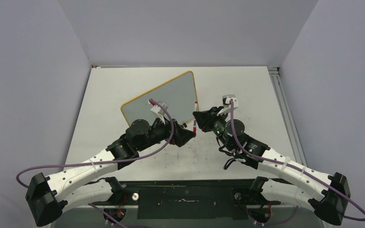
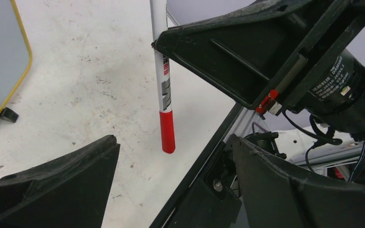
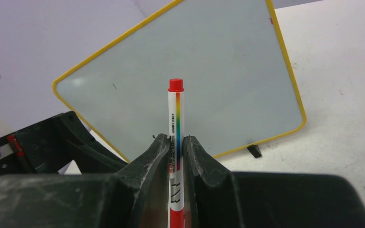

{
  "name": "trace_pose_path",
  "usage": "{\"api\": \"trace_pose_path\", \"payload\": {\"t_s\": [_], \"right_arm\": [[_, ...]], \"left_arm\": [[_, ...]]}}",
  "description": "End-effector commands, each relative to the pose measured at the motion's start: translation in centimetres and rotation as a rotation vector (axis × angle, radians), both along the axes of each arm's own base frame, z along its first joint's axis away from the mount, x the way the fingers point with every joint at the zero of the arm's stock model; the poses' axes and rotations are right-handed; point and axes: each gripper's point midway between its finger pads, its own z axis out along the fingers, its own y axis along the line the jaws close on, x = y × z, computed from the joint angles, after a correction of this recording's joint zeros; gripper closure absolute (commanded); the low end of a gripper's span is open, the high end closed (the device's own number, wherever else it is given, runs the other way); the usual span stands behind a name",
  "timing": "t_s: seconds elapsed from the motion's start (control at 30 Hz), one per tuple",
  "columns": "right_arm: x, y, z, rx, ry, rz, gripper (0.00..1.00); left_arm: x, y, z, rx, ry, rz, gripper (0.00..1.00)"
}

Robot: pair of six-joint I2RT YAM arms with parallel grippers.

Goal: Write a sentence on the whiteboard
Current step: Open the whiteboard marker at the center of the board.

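While around marker (image 3: 177, 114), right gripper (image 3: 175, 141) aloft.

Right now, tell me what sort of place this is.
Probably a robot test cell: plain grey walls box in a scuffed white table, with two robot arms mounted at its near edge and a whiteboard on it.

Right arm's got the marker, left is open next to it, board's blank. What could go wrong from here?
1. The white marker looks capped, and the right gripper pinches only its mid-barrel. If the open left gripper pulls the red cap, the marker may slip in the jaws.
2. Both arms' jaws sit very close, so a clash seems possible.
3. The blank yellow-framed whiteboard shows no bracing, so pen pressure may shove it.
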Motion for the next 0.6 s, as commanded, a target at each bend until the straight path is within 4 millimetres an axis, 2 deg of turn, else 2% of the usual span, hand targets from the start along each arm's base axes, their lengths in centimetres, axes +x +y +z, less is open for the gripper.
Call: {"api": "trace_pose_path", "payload": {"t_s": [0.0, 0.1, 0.3, 0.43, 0.57], "right_arm": [[-0.6, 0.9, 3.7, 0.131, -0.070, 0.044, 0.95], [-0.6, 1.0, 4.0, 0.132, -0.073, 0.045, 0.95], [-0.3, 0.9, 3.9, 0.121, -0.063, 0.028, 0.95], [-0.3, 0.9, 3.7, 0.117, -0.060, 0.021, 0.95], [-0.1, 0.5, 3.6, 0.116, -0.059, 0.001, 0.95]], "left_arm": [[0.5, -1.5, 2.9, -0.137, -0.025, -0.006, 0.17], [0.5, -2.3, 2.3, -0.138, -0.006, -0.026, 0.28], [0.8, -2.8, 2.1, -0.135, -0.004, -0.023, 0.40], [0.9, -3.3, 1.6, -0.122, 0.007, -0.032, 0.51], [0.8, -3.6, 1.0, -0.094, 0.017, -0.034, 0.52]]}}
